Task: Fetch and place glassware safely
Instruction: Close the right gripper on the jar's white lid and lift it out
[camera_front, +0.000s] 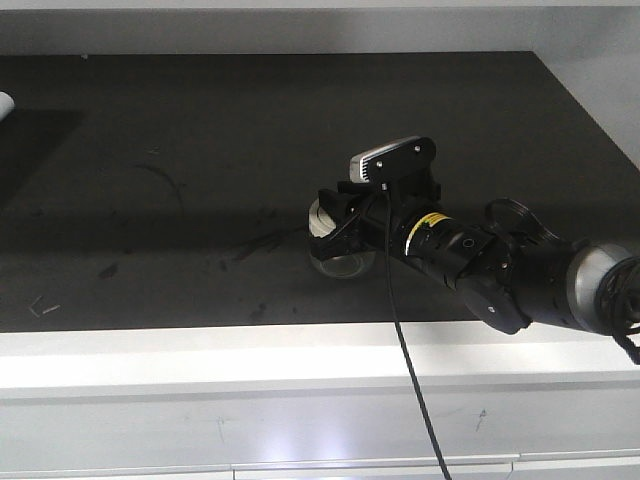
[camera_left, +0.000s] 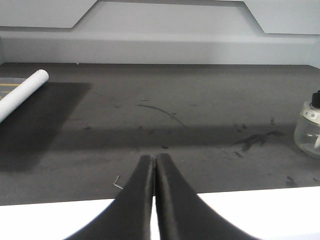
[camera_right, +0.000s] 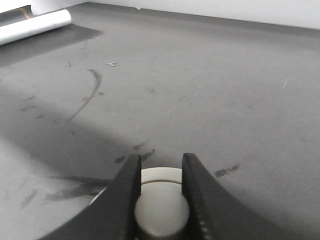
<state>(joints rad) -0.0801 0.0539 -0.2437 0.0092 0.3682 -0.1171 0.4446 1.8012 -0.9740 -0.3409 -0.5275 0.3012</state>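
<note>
Only one jar: right tool pinches its lid knob; left tool pressed together, empty.

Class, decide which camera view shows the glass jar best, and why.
Left wrist view: the glass jar shows lid and clear body, though cut by the edge. Front view: right gripper hides most of it. Right wrist view: only its lid, between the fingers.
</note>
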